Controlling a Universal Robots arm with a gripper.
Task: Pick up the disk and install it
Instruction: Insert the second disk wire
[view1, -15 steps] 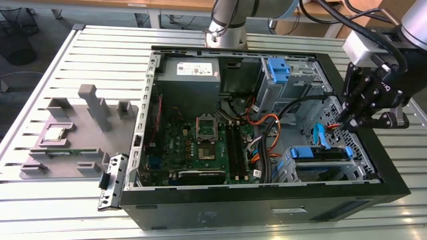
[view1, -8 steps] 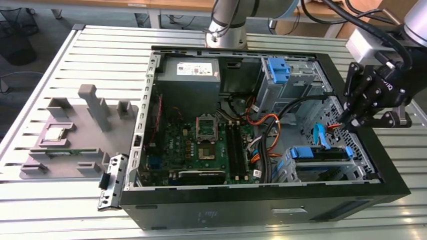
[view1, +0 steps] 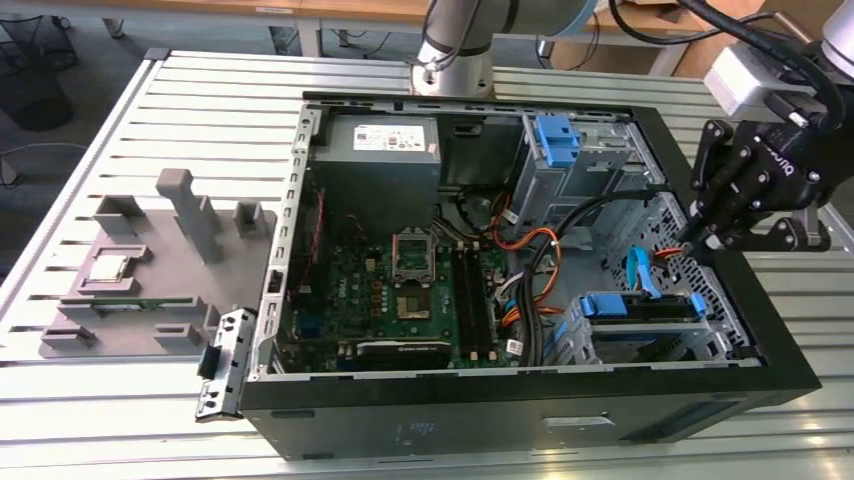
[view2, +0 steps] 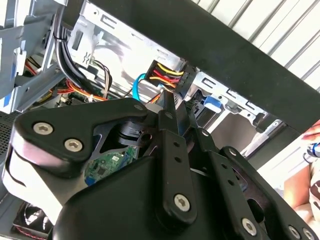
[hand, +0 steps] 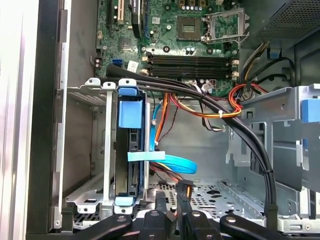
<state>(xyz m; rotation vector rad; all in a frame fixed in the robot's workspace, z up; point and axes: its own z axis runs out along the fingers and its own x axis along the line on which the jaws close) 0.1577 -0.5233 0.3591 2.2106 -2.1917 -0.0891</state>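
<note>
**CLAW STATUS AND DISK LOCATION: OPEN COMPUTER CASE**

I am holding my claw (view1: 697, 238) over the edge of the open computer case (view1: 534, 420), on the exterior view's right, with its tips pointing down into the case. I cannot tell how far the claw is clenched or released. In the second wrist view the claw (view2: 177, 112) is gripping a black power connector (view2: 167, 75) that is carrying red, yellow and black wires. In the first wrist view the claw (hand: 172, 202) is hanging well above the perforated metal floor of the case.

The disk (view1: 638, 308) is sitting inside the metal drive cage (view1: 587, 345) near the claw, in the case corner on the exterior view's right. In the first wrist view the disk (hand: 131, 160) is standing on edge between the cage walls, with its bright blue carrier (hand: 130, 112) showing along the near edge. I am not touching it.

A flat blue data cable (hand: 170, 161) is lying just beside the disk, running between it and the claw. A thick bundle of black cables (hand: 240, 130) is arching over the cage toward a second cage, which is carrying another blue bracket (view1: 554, 135).

Further out, the motherboard (view1: 400, 290) is lying flat on the case floor, with the power supply (view1: 380, 140) beyond it. The case is resting on a slatted metal counter (view1: 134, 120). A grey parts fixture (view1: 147, 260) is standing on the counter, right beside the case, on the exterior view's left.
</note>
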